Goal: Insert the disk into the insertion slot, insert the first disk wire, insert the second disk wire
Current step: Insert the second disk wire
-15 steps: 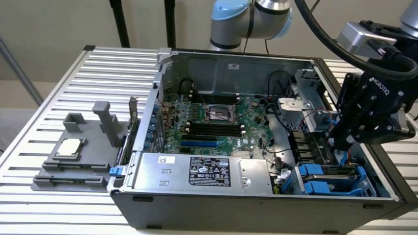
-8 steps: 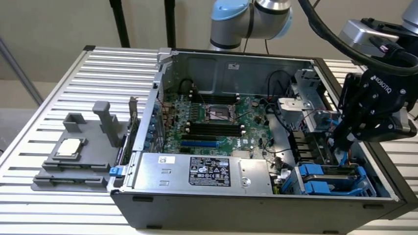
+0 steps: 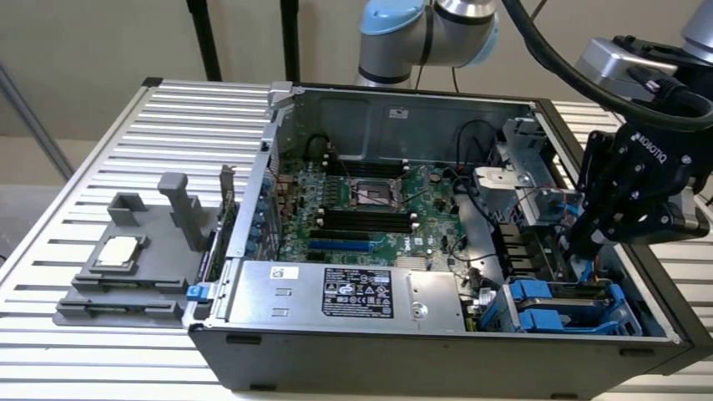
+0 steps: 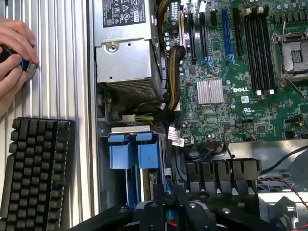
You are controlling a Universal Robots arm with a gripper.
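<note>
My black gripper (image 3: 582, 247) hangs inside the open computer case, over the drive cage (image 3: 624, 292) in the corner at the exterior view's right. Its fingers (image 4: 158, 195) are closed on a thin blue disk wire (image 3: 580, 269) that runs down towards the cage. In the insertion slot sit bright blue carrier tabs (image 4: 132, 155), also visible from outside (image 3: 552, 307). The disk's silver body is mostly hidden in the cage beneath them. In the wrist view the gripper (image 4: 169, 198) is just beside those tabs, with blue showing between its fingers.
The silver power supply (image 3: 346, 292) with its black label lies beside the cage. The green motherboard (image 4: 231, 82) with the processor socket (image 3: 373, 194) lies further in. A keyboard (image 4: 36, 178) and a person's hand (image 4: 14, 53) rest on the slatted table. A grey fixture (image 3: 134, 259) stands at the exterior view's left.
</note>
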